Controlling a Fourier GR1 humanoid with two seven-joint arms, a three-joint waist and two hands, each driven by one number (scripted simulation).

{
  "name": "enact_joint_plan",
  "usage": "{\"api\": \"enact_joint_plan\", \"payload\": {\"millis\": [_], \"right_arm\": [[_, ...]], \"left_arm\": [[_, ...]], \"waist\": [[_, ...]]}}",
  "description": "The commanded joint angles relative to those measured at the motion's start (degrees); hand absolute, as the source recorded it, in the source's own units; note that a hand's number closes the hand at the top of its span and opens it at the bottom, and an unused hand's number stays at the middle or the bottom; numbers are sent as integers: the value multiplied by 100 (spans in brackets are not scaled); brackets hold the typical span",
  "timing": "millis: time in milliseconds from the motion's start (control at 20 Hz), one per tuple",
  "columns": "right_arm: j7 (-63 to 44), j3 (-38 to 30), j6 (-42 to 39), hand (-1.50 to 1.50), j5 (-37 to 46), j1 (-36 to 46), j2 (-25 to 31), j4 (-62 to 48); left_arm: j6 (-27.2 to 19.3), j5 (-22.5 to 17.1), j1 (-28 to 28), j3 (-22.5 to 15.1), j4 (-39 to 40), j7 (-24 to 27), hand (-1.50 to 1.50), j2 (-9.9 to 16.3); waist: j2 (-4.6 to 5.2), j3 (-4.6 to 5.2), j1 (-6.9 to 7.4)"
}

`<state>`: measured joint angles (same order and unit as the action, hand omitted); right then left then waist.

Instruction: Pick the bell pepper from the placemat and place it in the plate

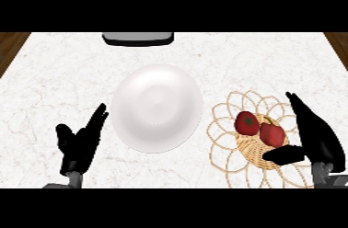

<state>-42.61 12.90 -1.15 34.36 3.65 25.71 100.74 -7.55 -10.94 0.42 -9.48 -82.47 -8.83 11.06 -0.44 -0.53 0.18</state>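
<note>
The red bell pepper (260,129) lies on the round woven wicker placemat (228,139), right of the white round plate (157,107) on the pale marble counter (61,84). The right hand (314,137) sits beside it (fingers straight, grasping nothing). The left hand (78,144) rests open at lower left.

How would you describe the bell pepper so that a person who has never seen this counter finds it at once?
Start from the big white plate in the middle of the marble counter, then go right to the woven wicker placemat. On its centre lies the bell pepper, close beside the right hand. It is one of the two red things in view, glossy, with a small green stem.
</note>
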Motion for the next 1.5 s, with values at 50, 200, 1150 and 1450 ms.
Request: {"api": "enact_joint_plan", "payload": {"millis": [50, 200, 1150, 1450], "right_arm": [[312, -67, -115, -150, 191, 285, -274, -712], [318, -16, -684, 150, 49, 208, -10, -634], [421, 2226, 685, 150, 2535, 589, -2086, 224], [-486, 3572, 1172, 150, 3214, 1405, -2549, 7]], "left_arm": [[-77, 85, 41, -51, -53, -317, 0, -210], [10, 137, 113, -39, 165, -67, 0, -232], [307, 225, 101, 50, -5, -336, 0, -236], [328, 252, -98, -50, -89, -523, 0, -275]], "waist": [[47, 52, 5], [48, 54, -6], [3, 91, 308], [-66, 98, 510]]}}
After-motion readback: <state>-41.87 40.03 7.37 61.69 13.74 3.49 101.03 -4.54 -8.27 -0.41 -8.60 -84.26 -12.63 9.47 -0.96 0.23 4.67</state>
